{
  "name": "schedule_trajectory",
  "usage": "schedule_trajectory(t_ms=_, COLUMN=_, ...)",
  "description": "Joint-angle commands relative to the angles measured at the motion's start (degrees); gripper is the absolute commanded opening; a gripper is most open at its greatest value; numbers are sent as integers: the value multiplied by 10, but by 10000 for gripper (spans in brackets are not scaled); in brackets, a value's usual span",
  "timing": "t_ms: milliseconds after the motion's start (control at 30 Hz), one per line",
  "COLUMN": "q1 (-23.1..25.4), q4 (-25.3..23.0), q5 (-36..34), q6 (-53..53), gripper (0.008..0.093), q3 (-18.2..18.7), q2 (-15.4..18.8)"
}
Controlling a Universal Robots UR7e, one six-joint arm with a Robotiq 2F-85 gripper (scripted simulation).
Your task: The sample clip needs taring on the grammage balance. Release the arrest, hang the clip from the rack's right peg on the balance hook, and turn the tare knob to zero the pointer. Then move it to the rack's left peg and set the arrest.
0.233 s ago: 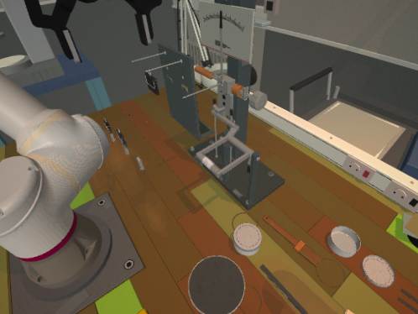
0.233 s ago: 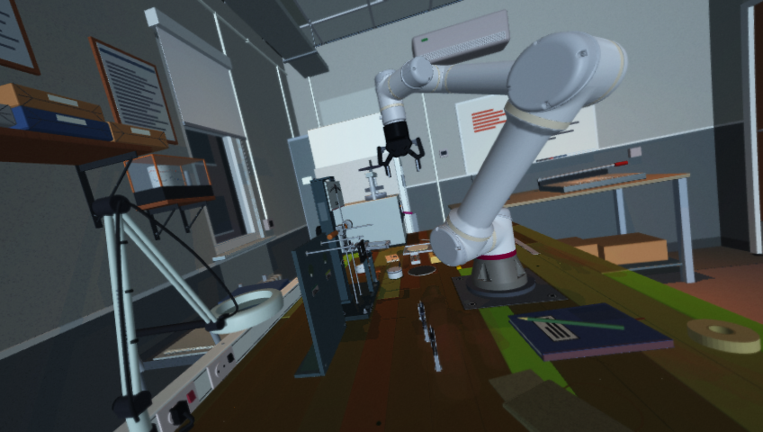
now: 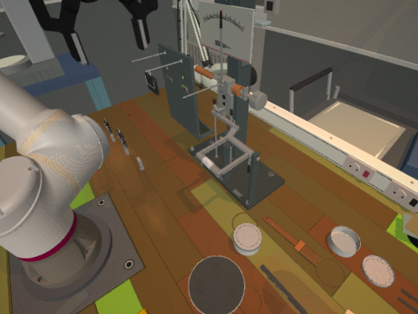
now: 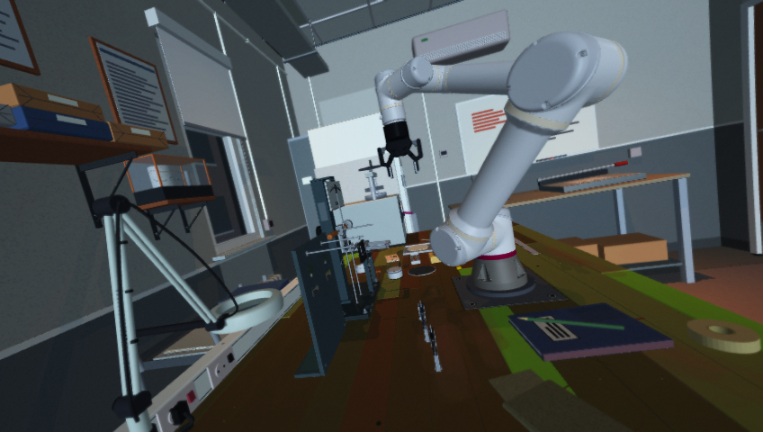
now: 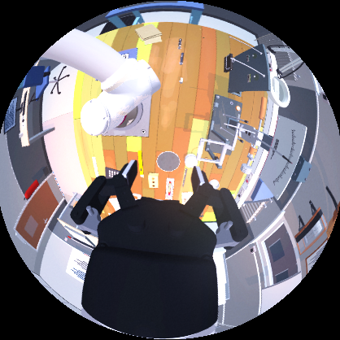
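Observation:
My gripper hangs open and empty, high above the bench, up and to the left of the rack. The rack is a dark upright plate with thin pegs sticking out toward me. The sample clip hangs as a small dark tag from one peg on the rack's left side in the side camera. The grammage balance stands right of the rack on a dark base plate, its white scale and pointer on top. Its round grey knob sticks out to the right. From the wrist camera the balance lies far below.
Behind the balance a long white power strip runs along the bench's back edge. Round dishes and discs, and a flat orange tool lie on the near bench. The arm's base takes the left corner. Small metal clips lie between base and rack.

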Motion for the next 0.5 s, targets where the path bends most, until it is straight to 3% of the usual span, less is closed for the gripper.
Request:
schedule_trajectory(t_ms=0, q1=0, q4=0, q5=0, q6=0, gripper=774, q3=0, q2=0)
schedule_trajectory(t_ms=467, q1=0, q4=0, q5=0, q6=0, gripper=494, q3=0, q2=0)
